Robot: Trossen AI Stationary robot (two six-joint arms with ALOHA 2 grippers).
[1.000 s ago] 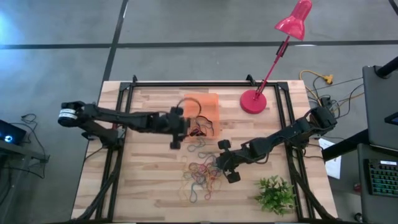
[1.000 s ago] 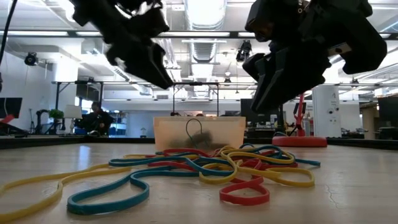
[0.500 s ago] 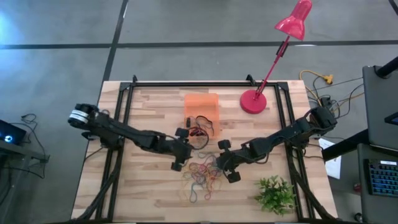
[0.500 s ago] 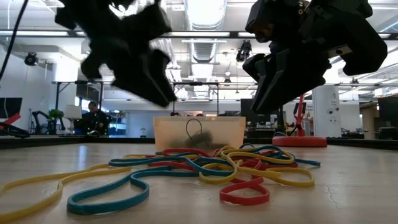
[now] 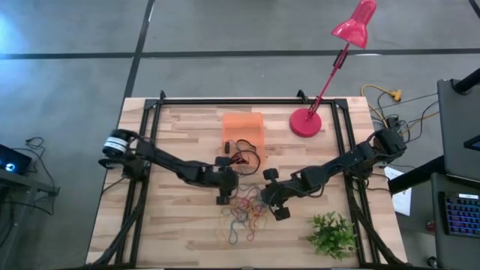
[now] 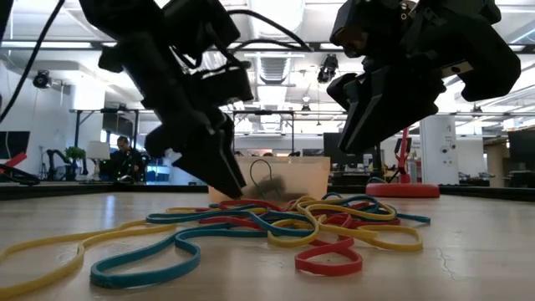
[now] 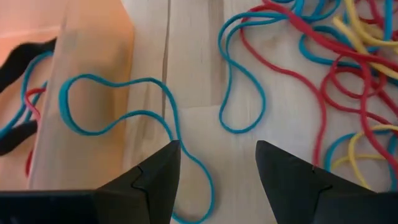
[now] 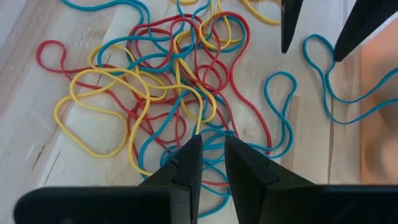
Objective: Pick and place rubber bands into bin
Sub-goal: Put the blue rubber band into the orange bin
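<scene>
The rubber bands [image 5: 244,211] lie in a tangled red, yellow and blue pile [image 6: 276,226] on the table, near the orange bin [image 5: 241,127]. One blue band [image 7: 118,118] leans against the outside of the bin's near wall [image 7: 93,56], the rest trailing on the wood. My left gripper [image 7: 217,168] is open, low at the table [image 6: 230,180] just in front of the bin, its fingers on either side of that band's trailing part. My right gripper [image 8: 212,149] hovers above the pile [image 8: 155,87], open by a narrow gap, holding nothing.
A black cable loop [image 5: 244,146] and a few bands lie in the bin. The red lamp's base [image 5: 306,122] stands to the bin's right. A small green plant [image 5: 332,234] sits near the table's near right corner. Bare wood shows on the table's left.
My left gripper has moved from beside the bin toward the near edge and down, ending low at the table in front of the bin, at the pile's far left side.
</scene>
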